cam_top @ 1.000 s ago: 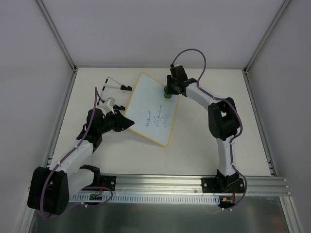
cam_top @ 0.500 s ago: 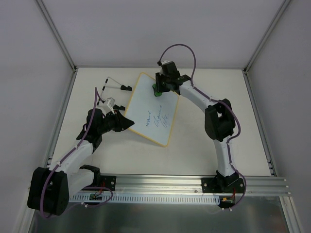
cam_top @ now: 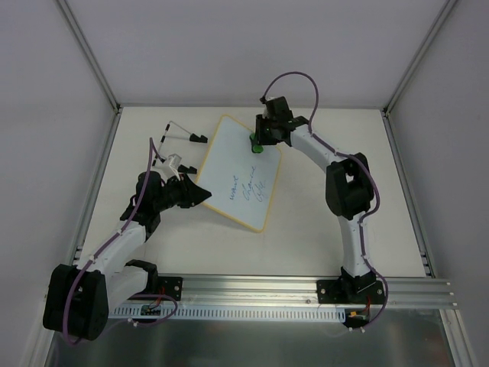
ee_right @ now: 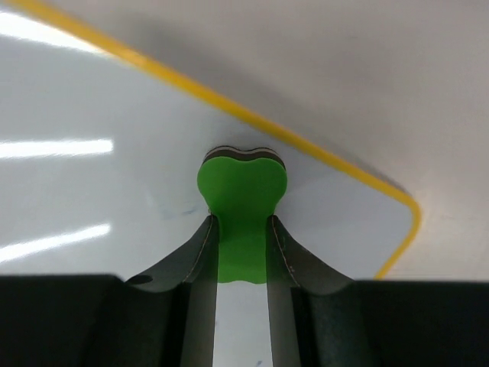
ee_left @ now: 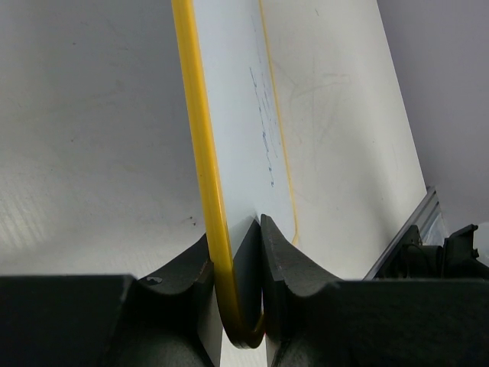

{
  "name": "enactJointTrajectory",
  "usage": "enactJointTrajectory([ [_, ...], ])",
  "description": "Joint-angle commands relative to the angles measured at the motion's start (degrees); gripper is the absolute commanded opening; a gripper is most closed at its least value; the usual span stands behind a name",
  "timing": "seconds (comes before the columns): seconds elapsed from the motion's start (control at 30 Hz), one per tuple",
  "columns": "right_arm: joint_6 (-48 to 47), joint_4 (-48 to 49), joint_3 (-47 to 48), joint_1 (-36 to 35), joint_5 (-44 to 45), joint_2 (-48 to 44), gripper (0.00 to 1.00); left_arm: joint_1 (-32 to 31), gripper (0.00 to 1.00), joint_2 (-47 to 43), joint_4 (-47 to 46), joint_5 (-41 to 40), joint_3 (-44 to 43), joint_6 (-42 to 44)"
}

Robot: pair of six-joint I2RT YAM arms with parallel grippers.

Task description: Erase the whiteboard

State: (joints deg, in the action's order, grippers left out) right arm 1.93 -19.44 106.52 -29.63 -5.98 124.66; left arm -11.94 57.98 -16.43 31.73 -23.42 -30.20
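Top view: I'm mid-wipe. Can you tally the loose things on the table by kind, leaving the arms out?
whiteboard: 1
green eraser: 1
thin black-and-white item, left of the board, kind unclear: 1
Total: 3

Whiteboard (ee_right: 84, 160): glossy, smooth white face, bright light streaks mirrored at left of frame; rim smooth yellow, plastic-looking. Eraser (ee_right: 243, 183): matt green foam-like body, thin dark layer along top edge. Right claw (ee_right: 243, 222): matt black plastic, faintly grainy. Surface (ee_left: 344, 115): matt off-white, faint scuffs. Rail (cam_top: 252, 287), bottom of frame: brushed bare metal.
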Motion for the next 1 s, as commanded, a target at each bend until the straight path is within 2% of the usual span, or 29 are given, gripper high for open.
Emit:
enactJointTrajectory([
  [0.0,3.6,-4.02,-0.7,3.87,3.69,2.07,0.0,-1.15,0.0,-1.2,2.27,2.99,-0.22,12.0],
  [0.1,3.52,-6.48,1.58,4.84,3.35,3.3,0.0,-1.15,0.0,-1.29,2.28,3.17,-0.22,12.18],
  [0.23,3.69,-6.66,2.11,4.58,-2.09,3.92,0.0,-1.15,0.0,-0.85,2.28,3.78,-0.4,12.53],
  [0.47,0.97,-6.57,3.95,0.63,-8.69,2.96,0.0,-1.15,0.0,-0.06,2.45,4.13,-0.93,12.97],
  [0.7,2.89,-6.75,6.6,-1.49,-14.93,4.09,0.0,-1.15,0.0,0.12,3.15,5.36,-1.63,13.58],
  [0.8,3.86,-6.57,6.25,-1.22,-15.29,4.71,0.0,-1.15,0.0,-0.05,3.33,5.89,-1.54,13.67],
  [0.97,10.26,-6.92,4.58,1.76,-9.6,4.89,0.0,-1.15,0.0,-0.67,3.86,6.16,-1.45,13.76],
])
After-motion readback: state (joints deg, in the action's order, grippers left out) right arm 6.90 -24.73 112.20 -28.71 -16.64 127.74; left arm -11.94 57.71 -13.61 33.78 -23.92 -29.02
